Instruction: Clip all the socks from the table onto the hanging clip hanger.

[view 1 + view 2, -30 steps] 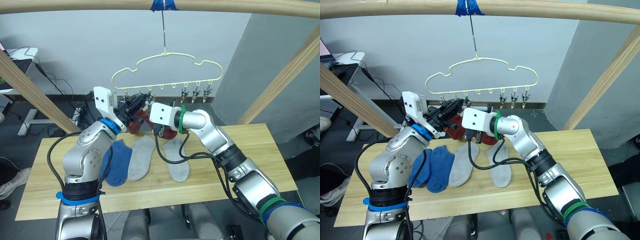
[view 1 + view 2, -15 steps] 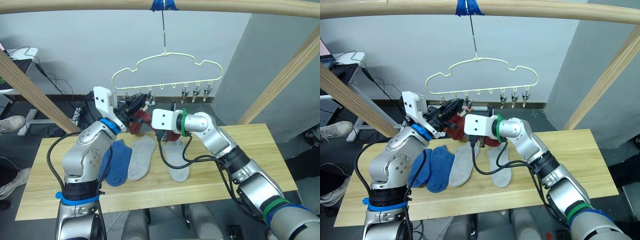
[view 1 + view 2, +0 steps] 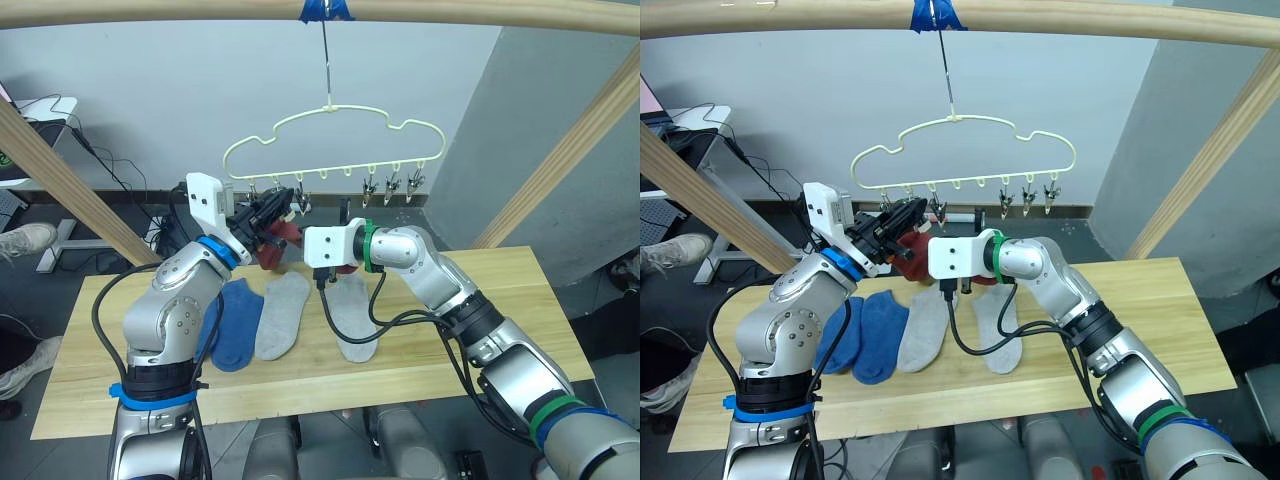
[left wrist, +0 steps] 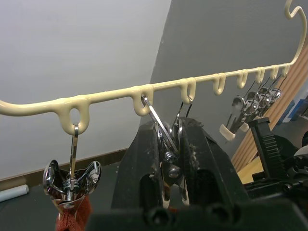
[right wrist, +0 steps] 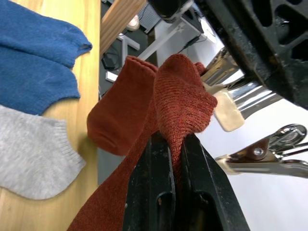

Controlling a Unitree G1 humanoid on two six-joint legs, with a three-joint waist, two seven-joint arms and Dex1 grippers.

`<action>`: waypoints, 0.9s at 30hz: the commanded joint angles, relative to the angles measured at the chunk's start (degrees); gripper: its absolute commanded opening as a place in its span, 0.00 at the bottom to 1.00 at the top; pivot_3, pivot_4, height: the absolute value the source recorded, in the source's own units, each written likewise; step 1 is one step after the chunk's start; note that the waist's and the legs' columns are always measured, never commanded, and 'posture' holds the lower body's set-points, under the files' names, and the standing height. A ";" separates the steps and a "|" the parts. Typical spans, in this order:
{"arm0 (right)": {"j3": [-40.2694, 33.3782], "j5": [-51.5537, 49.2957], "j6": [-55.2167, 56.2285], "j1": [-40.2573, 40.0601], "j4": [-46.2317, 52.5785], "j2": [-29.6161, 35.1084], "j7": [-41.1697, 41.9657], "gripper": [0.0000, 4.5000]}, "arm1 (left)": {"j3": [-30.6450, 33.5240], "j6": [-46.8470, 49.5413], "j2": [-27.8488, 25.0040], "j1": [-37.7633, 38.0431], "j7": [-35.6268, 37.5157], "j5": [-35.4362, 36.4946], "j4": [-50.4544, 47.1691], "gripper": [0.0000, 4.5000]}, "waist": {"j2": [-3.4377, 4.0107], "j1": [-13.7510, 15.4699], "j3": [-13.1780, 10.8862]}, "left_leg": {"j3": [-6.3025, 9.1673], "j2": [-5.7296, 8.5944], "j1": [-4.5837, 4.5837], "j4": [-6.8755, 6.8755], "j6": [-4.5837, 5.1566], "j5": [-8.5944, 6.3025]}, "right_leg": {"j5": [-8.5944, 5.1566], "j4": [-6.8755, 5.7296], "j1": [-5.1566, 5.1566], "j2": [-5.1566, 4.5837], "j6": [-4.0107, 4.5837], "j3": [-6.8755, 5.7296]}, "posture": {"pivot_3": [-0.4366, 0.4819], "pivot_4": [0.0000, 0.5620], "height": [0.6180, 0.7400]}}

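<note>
— Since a second earlier, what had moved?

— Mostly the right tool (image 5: 174,144): it had turned a little, hardly shifting from its place, still holding its rust-red sock (image 5: 180,103). The left arm had hardly shifted, and the clip hanger (image 3: 330,140) hung as before.

— How did the right tool stand?

— Its two black fingers (image 5: 153,192) were closed tight on a bunched fold of the rust-red sock, with fabric bulging above the tips and more trailing below. Just beyond that fold lay a metal clip with a pale pad (image 5: 226,108), very near the sock; whether they touched I could not tell.

— And the left one?

— It was pinched shut on a metal clip (image 4: 166,144) hanging from the second loop of the hanger's bottom bar, the clip's wire slanting up from between the fingers. Beside it, on the first loop, another clip (image 4: 71,180) already bit a second rust-red sock (image 4: 72,219).

— Where were the other socks?

— Below both tools, flat on the tabletop (image 3: 500,340): two blue socks (image 3: 235,320) nearest the left arm, then a grey sock (image 3: 282,315), then another grey sock (image 3: 352,315) under the right forearm. Three free clips (image 3: 392,185) hung farther along the bar, past the right tool.
</note>
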State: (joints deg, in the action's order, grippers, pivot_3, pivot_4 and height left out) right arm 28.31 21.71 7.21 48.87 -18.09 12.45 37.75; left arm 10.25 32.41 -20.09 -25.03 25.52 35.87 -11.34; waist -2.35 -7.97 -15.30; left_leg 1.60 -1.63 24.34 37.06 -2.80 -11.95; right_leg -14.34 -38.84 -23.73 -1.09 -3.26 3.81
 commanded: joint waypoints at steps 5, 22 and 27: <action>-1.63 -0.60 2.01 2.26 -0.24 -1.33 -2.57 0.00 | -0.17 -0.27 -0.79 0.17 0.79 0.30 -3.18 0.06 | -0.01 -0.03 0.01 | -0.02 0.00 0.00 0.00 0.00 0.03 | 0.00 -0.03 -0.03 0.00 0.00 0.03 | 0.29 0.33 1.00; -2.27 -2.39 0.04 1.85 -0.93 -3.73 -1.26 0.00 | 3.39 2.70 -3.41 5.13 0.46 2.61 -6.63 0.73 | -0.05 -0.04 0.04 | 0.00 -0.03 -0.02 0.00 -0.01 0.06 | 0.02 -0.11 -0.06 0.02 0.04 0.03 | 0.30 0.32 1.00; -2.04 -2.64 -0.59 1.15 -0.71 -3.59 -0.21 0.00 | 5.76 4.30 -6.38 9.61 0.53 3.54 -9.75 0.73 | -0.20 0.00 0.14 | 0.00 -0.02 -0.02 -0.01 -0.02 0.09 | 0.03 -0.12 -0.06 0.03 0.05 0.02 | 0.32 0.32 1.00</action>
State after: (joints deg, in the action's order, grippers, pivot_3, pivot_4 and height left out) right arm 27.10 20.32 6.48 50.15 -20.08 8.79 37.13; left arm 14.52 36.32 -25.35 -16.59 25.65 38.24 -17.64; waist -2.56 -7.97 -15.16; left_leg 1.59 -1.66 24.31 37.05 -2.82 -11.85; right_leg -14.31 -38.95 -23.80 -1.06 -3.20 3.83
